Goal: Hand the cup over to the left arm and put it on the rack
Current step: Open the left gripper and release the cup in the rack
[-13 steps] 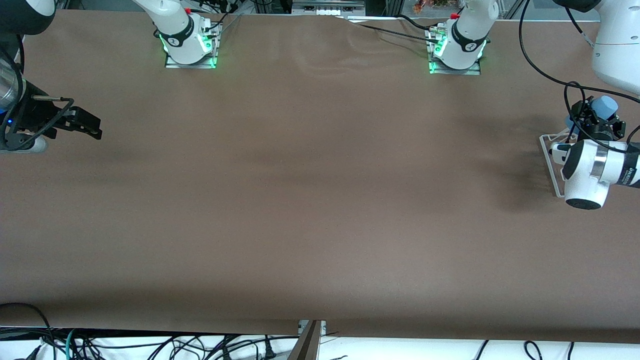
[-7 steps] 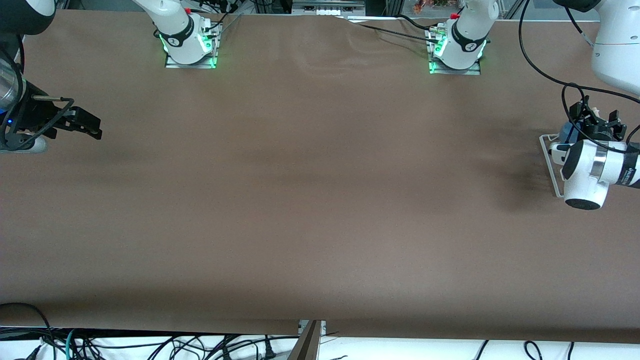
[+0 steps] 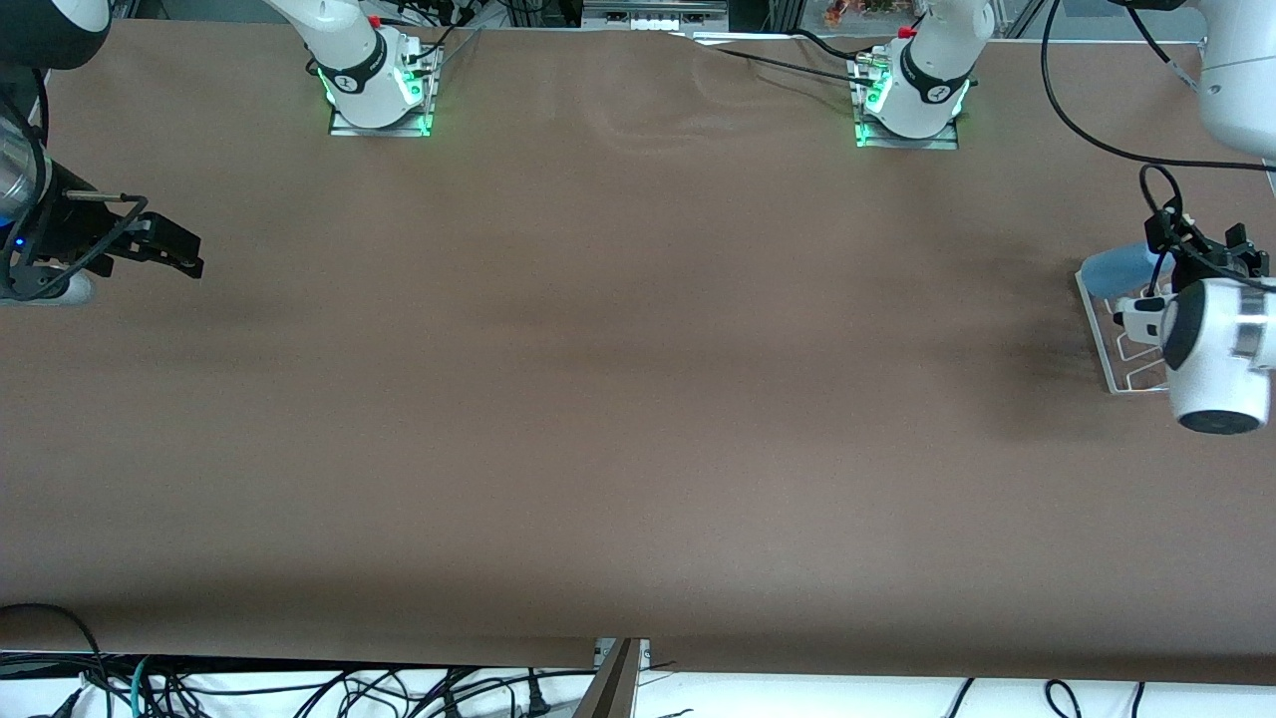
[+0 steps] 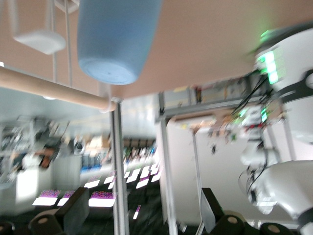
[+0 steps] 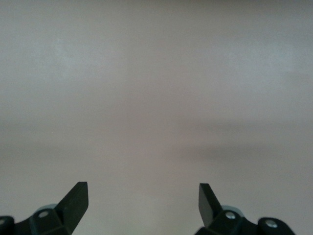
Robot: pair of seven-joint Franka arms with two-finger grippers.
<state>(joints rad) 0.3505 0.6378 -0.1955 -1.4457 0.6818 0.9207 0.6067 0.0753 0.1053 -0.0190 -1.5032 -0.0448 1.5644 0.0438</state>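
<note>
The bench (image 3: 598, 399), covered in plain brown, is seen spanning the whole front view, with the two arm bases standing along its farthest edge. The left arm (image 3: 1221, 349) is reached out to its own end of the bench, where its white wrist is held above the rack (image 3: 1121, 344). The rack, a small white wire frame with a pale wooden rod (image 4: 54, 88) along one side, is set on the bench at that end. The light-blue cup (image 3: 1115, 269) is found standing on the rack at the edge farthest from the front camera, turned upside down and held by nothing. The left pincer (image 4: 142, 213) is spread wide and empty just beside the cup, no contact being shown in the left wrist view. The right pincer (image 3: 169, 249) is held waiting over the right arm's end of the bench, its fingers (image 5: 76, 198) likewise parted with only bare bench beneath them.
</note>
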